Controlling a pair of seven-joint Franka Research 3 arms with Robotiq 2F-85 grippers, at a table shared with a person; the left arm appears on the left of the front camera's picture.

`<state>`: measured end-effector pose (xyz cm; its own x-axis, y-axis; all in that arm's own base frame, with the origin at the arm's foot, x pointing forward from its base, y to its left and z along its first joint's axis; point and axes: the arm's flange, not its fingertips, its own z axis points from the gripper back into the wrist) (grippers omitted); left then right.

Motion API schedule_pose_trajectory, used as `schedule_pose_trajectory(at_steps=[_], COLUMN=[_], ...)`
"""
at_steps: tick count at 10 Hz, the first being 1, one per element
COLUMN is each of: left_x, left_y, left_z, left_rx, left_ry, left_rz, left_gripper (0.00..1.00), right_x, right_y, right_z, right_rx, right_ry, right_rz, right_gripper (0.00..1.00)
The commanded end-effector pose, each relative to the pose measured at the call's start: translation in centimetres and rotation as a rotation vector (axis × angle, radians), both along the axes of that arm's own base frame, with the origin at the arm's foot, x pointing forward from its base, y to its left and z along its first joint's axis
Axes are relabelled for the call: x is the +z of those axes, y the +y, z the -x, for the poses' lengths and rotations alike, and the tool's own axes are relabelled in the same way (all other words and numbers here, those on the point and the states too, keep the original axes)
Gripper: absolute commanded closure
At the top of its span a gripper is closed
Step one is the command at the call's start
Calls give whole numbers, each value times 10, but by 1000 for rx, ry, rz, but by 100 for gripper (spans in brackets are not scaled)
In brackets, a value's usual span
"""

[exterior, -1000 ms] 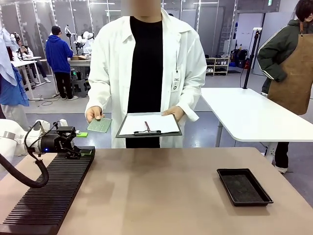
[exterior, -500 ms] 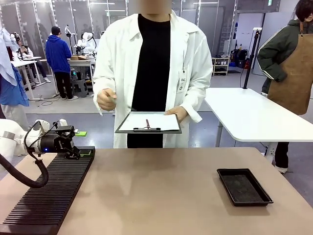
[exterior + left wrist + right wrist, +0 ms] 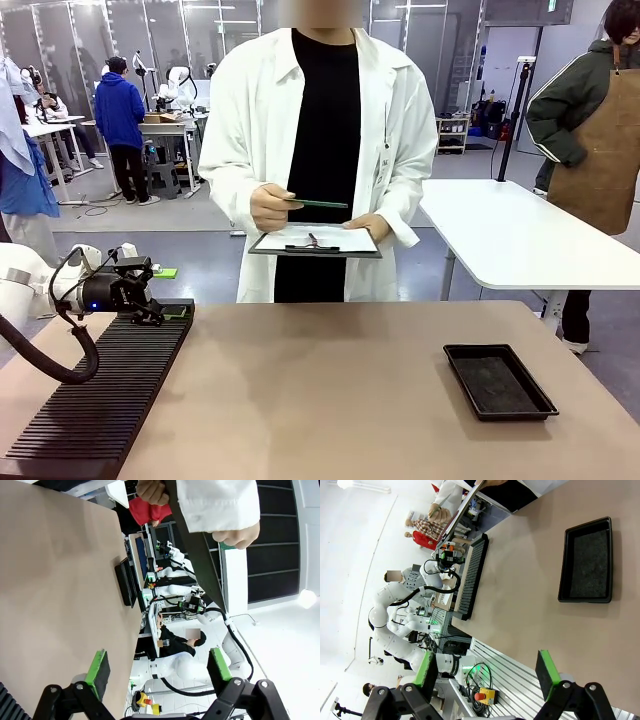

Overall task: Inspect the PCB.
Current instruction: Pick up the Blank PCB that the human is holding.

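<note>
seeing the pcb [image 3: 320,204] in the person's hand [image 3: 268,208] over the clipboard [image 3: 330,243]; we judge it light, stiff, fragile, take by edges. left gripper [image 3: 159,667] and right gripper [image 3: 486,672] gape, empty.

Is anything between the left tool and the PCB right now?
Nothing visible on the table does. The left tool is open over the black slotted rack; the PCB is held edge-on above the clipboard, past the table's far edge, the person's hand gripping the end nearer the tool.
</note>
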<state>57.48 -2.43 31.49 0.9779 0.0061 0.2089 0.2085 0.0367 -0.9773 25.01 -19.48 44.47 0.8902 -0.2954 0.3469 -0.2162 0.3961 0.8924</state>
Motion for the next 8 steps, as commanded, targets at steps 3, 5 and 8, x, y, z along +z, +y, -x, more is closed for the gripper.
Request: schedule_pose_trajectory(at_steps=[3, 5, 8], left_x=[0, 0, 24], left_y=[-1, -1, 10], left_z=[0, 0, 22], left_rx=[-1, -1, -68], left_ry=[0, 0, -15], left_rz=[0, 0, -40], left_gripper=[0, 0, 0], right_x=[1, 1, 1], right_y=[-1, -1, -1], right_z=[-1, -1, -1], right_rx=[3, 3, 3], right_ry=[-24, -24, -24], right_rz=[-2, -2, -2], right_gripper=[0, 0, 0])
